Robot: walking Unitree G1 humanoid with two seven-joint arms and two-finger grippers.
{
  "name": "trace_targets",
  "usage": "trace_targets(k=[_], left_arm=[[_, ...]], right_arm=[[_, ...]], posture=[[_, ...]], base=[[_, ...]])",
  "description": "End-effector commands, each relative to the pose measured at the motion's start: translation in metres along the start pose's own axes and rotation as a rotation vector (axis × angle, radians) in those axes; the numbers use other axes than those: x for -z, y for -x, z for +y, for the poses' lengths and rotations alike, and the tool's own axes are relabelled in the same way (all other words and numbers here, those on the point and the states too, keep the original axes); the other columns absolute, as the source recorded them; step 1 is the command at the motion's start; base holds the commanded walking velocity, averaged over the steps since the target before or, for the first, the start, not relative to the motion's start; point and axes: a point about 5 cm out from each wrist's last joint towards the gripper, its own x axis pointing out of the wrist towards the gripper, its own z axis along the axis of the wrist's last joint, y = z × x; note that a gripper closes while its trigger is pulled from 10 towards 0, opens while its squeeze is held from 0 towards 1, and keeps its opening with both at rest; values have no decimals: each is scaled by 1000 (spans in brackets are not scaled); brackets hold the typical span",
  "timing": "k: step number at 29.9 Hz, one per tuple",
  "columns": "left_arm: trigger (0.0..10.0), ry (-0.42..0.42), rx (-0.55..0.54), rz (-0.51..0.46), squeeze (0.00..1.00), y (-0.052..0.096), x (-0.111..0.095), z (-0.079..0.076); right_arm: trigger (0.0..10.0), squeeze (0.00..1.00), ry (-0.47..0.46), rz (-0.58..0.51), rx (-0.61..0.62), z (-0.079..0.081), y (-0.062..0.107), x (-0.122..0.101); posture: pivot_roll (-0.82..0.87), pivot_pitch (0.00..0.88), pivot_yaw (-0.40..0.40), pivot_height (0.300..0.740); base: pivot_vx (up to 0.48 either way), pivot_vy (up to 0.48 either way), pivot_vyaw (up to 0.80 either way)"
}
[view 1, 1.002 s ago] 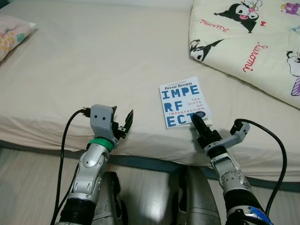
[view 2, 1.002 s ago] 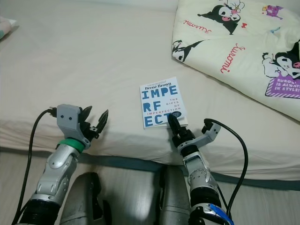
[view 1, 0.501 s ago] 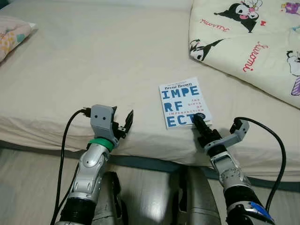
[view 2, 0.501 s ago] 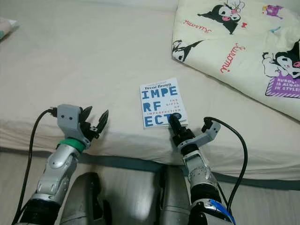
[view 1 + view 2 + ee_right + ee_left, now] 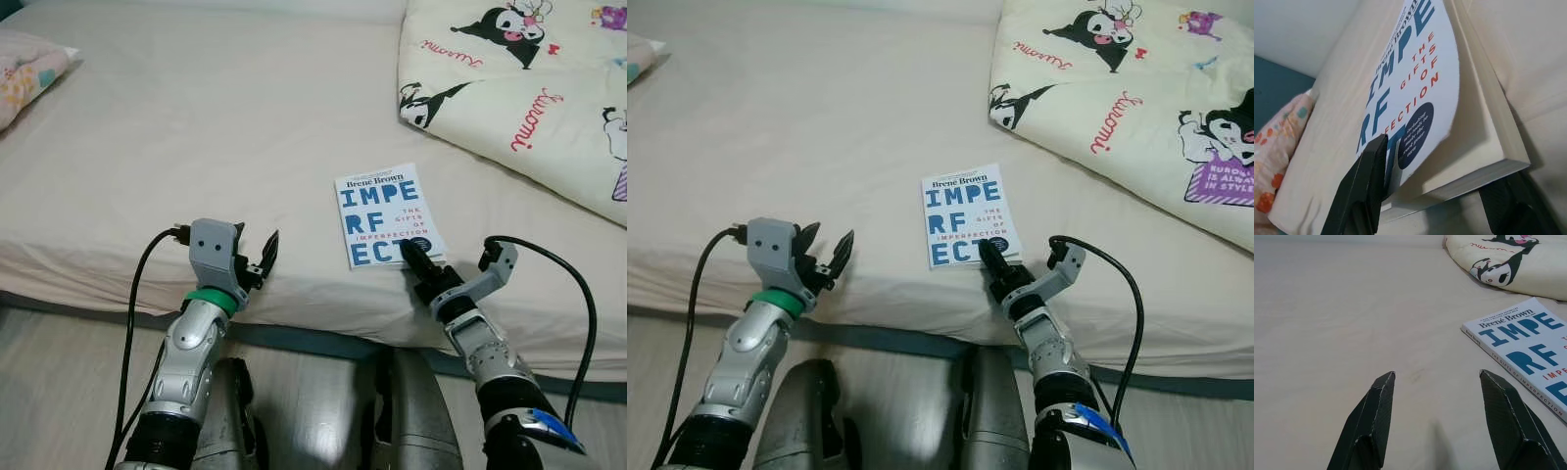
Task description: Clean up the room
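Note:
A white paperback book (image 5: 382,211) with big blue letters lies flat on the beige bed (image 5: 196,117), close to its near edge. My right gripper (image 5: 411,257) is at the book's near right corner. In the right wrist view one finger (image 5: 1364,186) rests on the cover of the book (image 5: 1415,83), which curls up slightly. The other finger (image 5: 1508,208) sits under the book, so the gripper is open with the corner between its fingers. My left gripper (image 5: 257,257) hovers open over the bed edge, left of the book (image 5: 1528,347) and holding nothing.
A cream quilt (image 5: 529,98) with cartoon prints covers the bed's far right. A patterned pillow (image 5: 29,73) lies at the far left. Wooden floor (image 5: 59,382) shows below the mattress edge. Black cables loop from both wrists.
My right wrist has swung a little to the right while its fingers stay at the book's near corner. The left arm has not moved.

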Motion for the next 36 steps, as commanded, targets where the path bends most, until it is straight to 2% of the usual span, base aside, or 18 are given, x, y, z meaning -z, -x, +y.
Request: trace_targets(k=[1, 10, 11, 13, 14, 16, 17, 27, 32, 36], left_arm=[[10000, -8, 5, 27, 0, 2, 6, 0], [10000, -7, 7, 27, 0, 3, 6, 0], [10000, -8, 7, 27, 0, 3, 6, 0], [10000, -8, 7, 27, 0, 3, 6, 0], [10000, -8, 7, 26, 0, 3, 6, 0], [10000, -8, 7, 26, 0, 3, 6, 0], [10000, -9, 7, 26, 0, 2, 6, 0], [10000, -12, 6, 23, 0, 2, 6, 0], [10000, -13, 5, 22, 0, 2, 6, 0], [10000, -15, -16, 6, 0, -3, 4, 3]], right_arm=[[10000, 0, 3, 77, 68, -12, 8, 13], [10000, 0, 49, 78, 72, -15, 9, 8], [9020, 0, 52, 66, 69, -15, 10, 6], [9020, 0, 52, 66, 69, -15, 10, 6], [3294, 0, 53, 55, 67, -15, 10, 4], [3294, 0, 53, 55, 67, -15, 10, 4], [0, 0, 51, 38, 65, -15, 10, 2], [0, 0, 35, -53, 58, -14, 10, -6], [0, 0, 31, -62, 56, -14, 10, -7], [0, 0, 21, -141, 49, -10, 7, -19]], posture=[[74, 171, 93, 587], [74, 167, 91, 587], [73, 168, 92, 587], [73, 168, 92, 587], [72, 166, 92, 587], [72, 166, 92, 587], [71, 163, 92, 587], [69, 149, 93, 587], [69, 146, 92, 587], [66, 118, 72, 587]], base=[[0, 0, 0], [0, 0, 0], [0, 0, 0], [0, 0, 0], [0, 0, 0], [0, 0, 0], [0, 0, 0], [0, 0, 0], [0, 0, 0], [0, 0, 0]])
